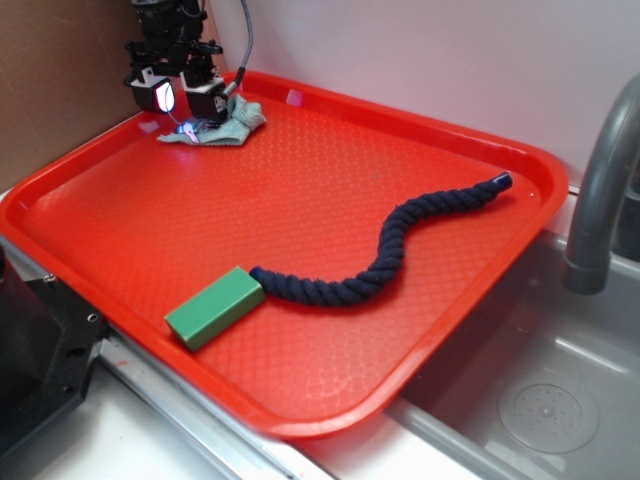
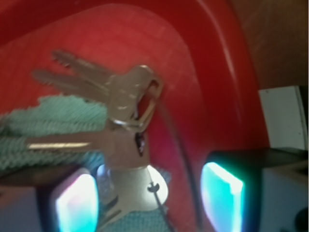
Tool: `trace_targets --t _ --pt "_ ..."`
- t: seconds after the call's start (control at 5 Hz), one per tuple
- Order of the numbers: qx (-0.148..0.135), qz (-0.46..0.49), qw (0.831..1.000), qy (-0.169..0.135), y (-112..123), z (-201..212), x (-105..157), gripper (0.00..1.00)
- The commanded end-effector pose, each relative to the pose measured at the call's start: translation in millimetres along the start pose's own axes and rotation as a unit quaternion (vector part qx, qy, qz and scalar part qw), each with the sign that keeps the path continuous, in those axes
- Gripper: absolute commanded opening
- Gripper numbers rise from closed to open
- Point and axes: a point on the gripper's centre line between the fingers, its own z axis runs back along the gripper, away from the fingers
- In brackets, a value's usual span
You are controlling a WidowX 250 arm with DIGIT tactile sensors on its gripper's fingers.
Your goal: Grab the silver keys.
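- Silver keys [image 2: 120, 104] lying at the far left corner of the red tray [image 1: 330, 420], partly on the blue-green cloth [image 1: 232, 125] and partly on bare tray.
- Tool [image 2: 149, 193] right above them, spread wide and holding nothing — two glowing pads [image 2: 75, 205], one on each side of the bunch.
- Keys look hard, thin and flat, made of dull grey metal with little teeth along the edges, joined by a thin wire ring.
- Probably light, but slippery and floppy as a bunch, so likely to swing or slide if pinched at one tip.
- Best spot to pinch seems to be the wide flat heads, where the keys pile up by the ring.
- Cloth is soft and fuzzy — easy to snag by mistake.
- Nearer in the tray: a green block [image 1: 214, 308], smooth with square corners, touching one end of a thick, twisty dark blue rope [image 1: 380, 262].
- Tray floor bumpy all over, rim smooth and shiny.
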Motion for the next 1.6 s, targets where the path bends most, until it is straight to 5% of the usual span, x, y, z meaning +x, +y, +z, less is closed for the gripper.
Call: trace_targets --t 0.0,0.4,0.6,0.8,1.0,1.4 --pt "0.008 0.001 1.0 -0.017 0 11 3 0.0" --pt "0.079 0.01 0.996 -0.032 -18 40 -8 0.0" --pt "0.093 -0.006 0.996 -0.018 -47 81 -28 0.0" --pt "0.047 -0.018 0.998 -0.03 -81 123 -66 0.0" --pt "-0.015 -0.059 0.998 -0.026 -89 148 -95 0.0" --pt "-0.078 -0.107 0.991 -0.004 -103 170 -137 0.0"
